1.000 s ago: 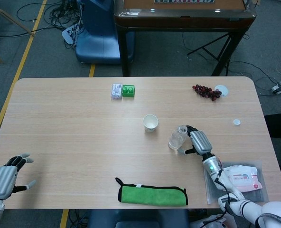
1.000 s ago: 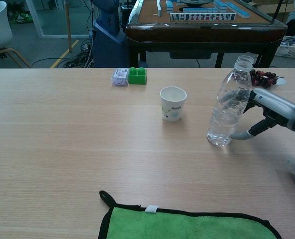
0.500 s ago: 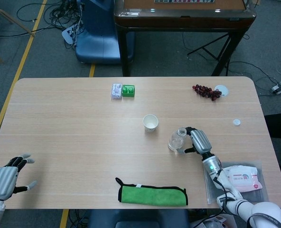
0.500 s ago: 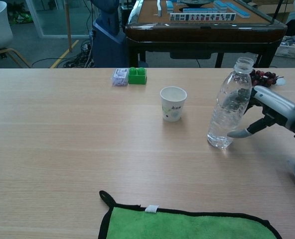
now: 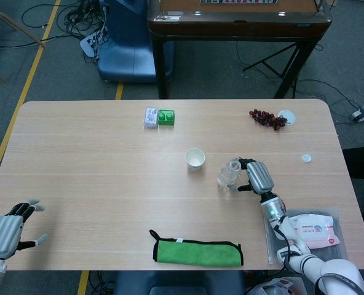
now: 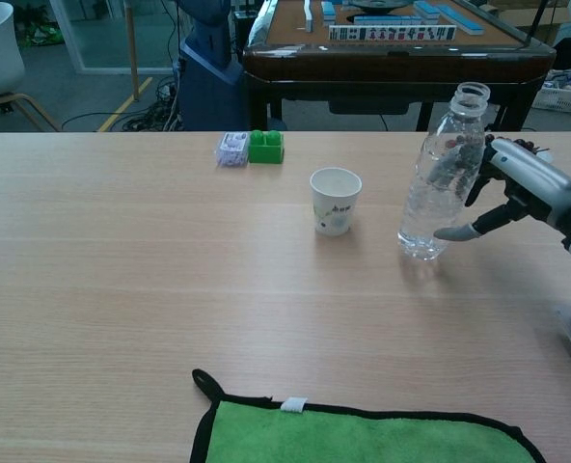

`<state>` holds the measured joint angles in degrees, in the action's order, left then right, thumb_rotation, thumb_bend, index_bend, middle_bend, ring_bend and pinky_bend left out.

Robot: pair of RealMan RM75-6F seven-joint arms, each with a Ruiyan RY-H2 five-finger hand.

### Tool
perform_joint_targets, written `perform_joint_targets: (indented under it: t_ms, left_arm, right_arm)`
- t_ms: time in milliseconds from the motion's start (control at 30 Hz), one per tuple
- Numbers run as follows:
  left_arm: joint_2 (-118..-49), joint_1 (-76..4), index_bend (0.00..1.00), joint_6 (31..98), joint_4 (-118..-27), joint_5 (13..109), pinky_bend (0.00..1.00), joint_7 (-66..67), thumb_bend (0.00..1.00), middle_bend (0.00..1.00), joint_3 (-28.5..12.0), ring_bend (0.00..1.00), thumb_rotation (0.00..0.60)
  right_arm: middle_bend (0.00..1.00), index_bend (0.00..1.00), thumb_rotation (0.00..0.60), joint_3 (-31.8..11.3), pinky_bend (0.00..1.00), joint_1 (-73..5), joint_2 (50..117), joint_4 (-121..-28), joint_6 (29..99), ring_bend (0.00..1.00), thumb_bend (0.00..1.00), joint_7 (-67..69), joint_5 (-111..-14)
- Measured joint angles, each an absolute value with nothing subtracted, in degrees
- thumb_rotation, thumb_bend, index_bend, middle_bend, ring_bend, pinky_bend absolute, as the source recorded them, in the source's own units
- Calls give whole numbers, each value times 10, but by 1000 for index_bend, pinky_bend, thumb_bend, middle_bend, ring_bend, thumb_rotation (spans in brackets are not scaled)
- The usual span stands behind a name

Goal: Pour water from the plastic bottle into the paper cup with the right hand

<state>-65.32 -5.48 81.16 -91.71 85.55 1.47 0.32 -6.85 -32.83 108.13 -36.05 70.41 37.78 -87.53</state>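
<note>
Clear plastic bottle (image 6: 442, 183) gripped upright, cap off, just right of the paper cup (image 6: 335, 201).

Thin walls and an open mouth make this risky: the right hand (image 6: 522, 193) wraps its fingers (image 6: 459, 232) around the bottle's side, and a hard squeeze could buckle it and push water out early, while a loose hold could let it twist during the tilt. The light cup stands near on the table (image 6: 122, 251); a nudge from the bottle's neck would likely topple it. The left hand (image 5: 7, 230) rests far off, fingers spread and holding nothing.
</note>
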Motion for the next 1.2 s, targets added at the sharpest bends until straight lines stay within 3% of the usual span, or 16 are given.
perform_joint_targets:
  t_ms: [267, 800, 1200]
  left_arm:
    - [-650, -55, 345, 813, -916, 855, 526, 6, 105, 208, 1, 237, 600]
    - [-640, -51, 345, 820, -920, 855, 526, -10, 105, 208, -1, 238, 600]
    - [-639, -51, 345, 821, -922, 865, 526, -13, 106, 209, 3, 237, 600]
  right_arm:
    - [612, 561, 600, -81, 501, -349, 1062, -370, 697, 509, 93, 307, -869]
    - [626, 574, 600, -123, 505, -406, 1029, -423, 620, 521, 145, 99, -818]
    - [632, 574, 600, -159, 525, -445, 1019, -462, 575, 528, 144, -120, -754]
